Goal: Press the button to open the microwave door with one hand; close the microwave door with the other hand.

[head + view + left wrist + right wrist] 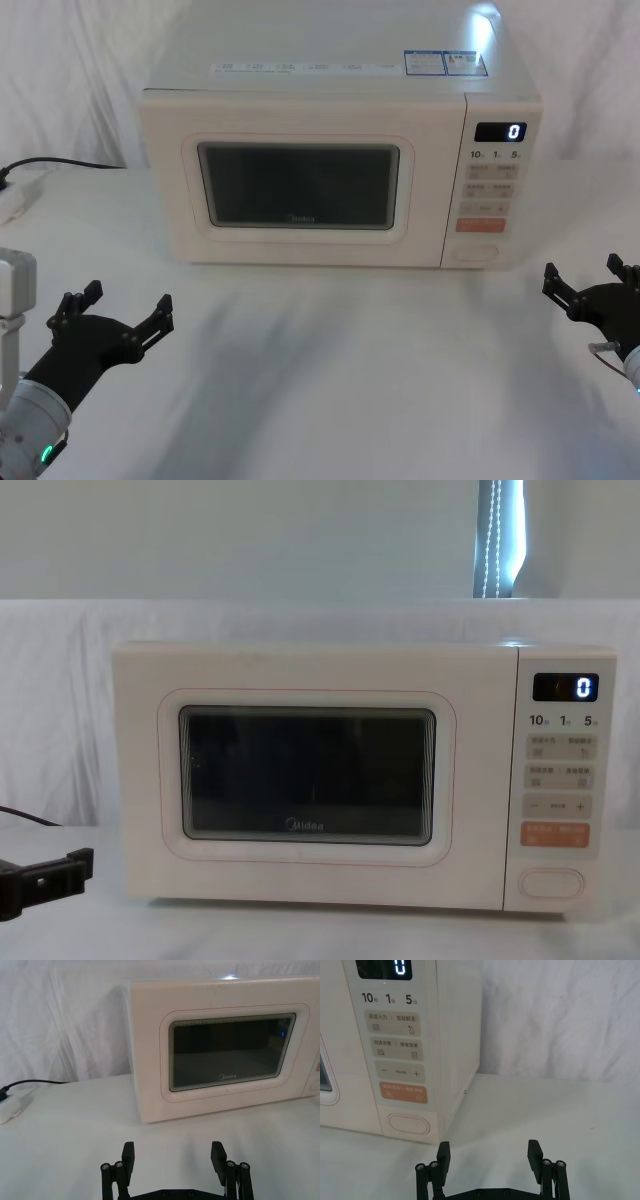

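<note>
Cream microwave door point(300, 180) sat shut at frame centre in the head view, "Midea" beneath its dark window, display point(500, 131) reading "0". Plain pill button point(473, 253) lay at the panel's bottom, under the orange key point(481, 225). Left claw point(118, 318) at lower left and right claw point(592, 285) at lower right were spread wide, empty, over the white desk point(350, 370)

A white cloth-covered tabletop point(330, 370) carries 1 cream box-shaped microwave point(340, 150) toward its back; a white power strip point(18, 200) with a black cable point(70, 163) lies at the left edge.
</note>
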